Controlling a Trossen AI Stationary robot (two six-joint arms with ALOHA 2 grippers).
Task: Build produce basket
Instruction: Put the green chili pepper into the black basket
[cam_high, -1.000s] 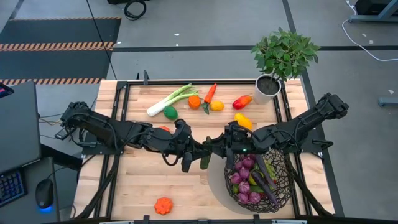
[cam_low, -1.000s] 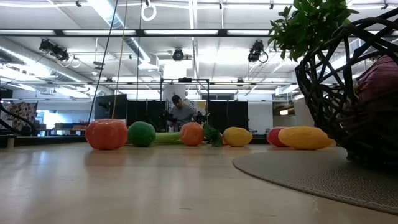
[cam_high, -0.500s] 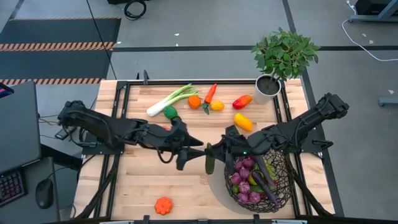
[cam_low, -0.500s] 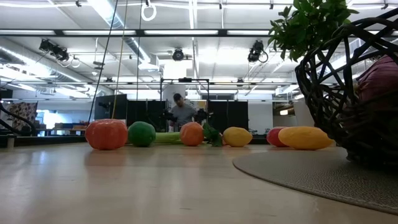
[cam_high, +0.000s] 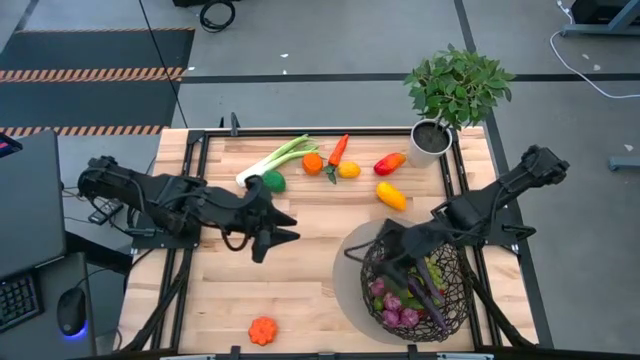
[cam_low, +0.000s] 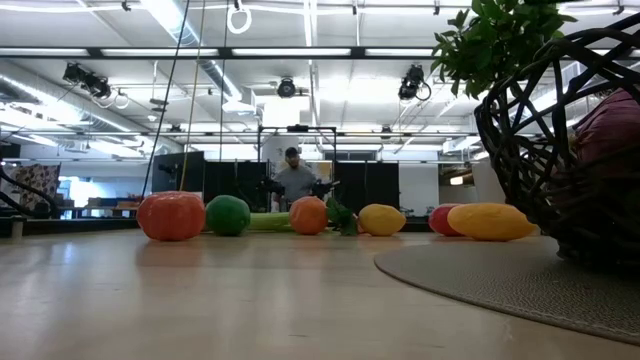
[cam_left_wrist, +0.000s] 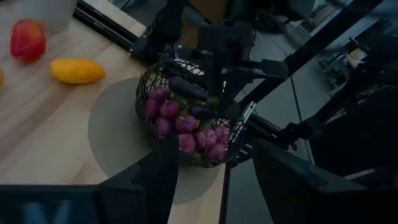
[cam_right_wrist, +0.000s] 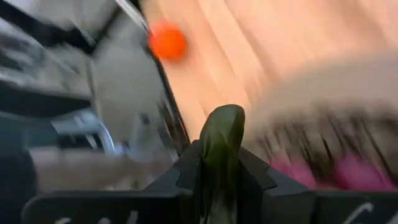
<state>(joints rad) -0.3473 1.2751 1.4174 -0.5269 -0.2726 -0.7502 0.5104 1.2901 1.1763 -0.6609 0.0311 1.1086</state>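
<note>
Wooden table (cam_high: 300, 290) (person (cam_low: 294, 176) behind).

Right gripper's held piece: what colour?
Dark green; the cucumber clamped in the right gripper shows best in the right wrist view.

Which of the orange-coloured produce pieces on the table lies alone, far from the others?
The small orange pumpkin near the table's front edge; the other orange pieces lie in the row of produce along the far edge.
</note>
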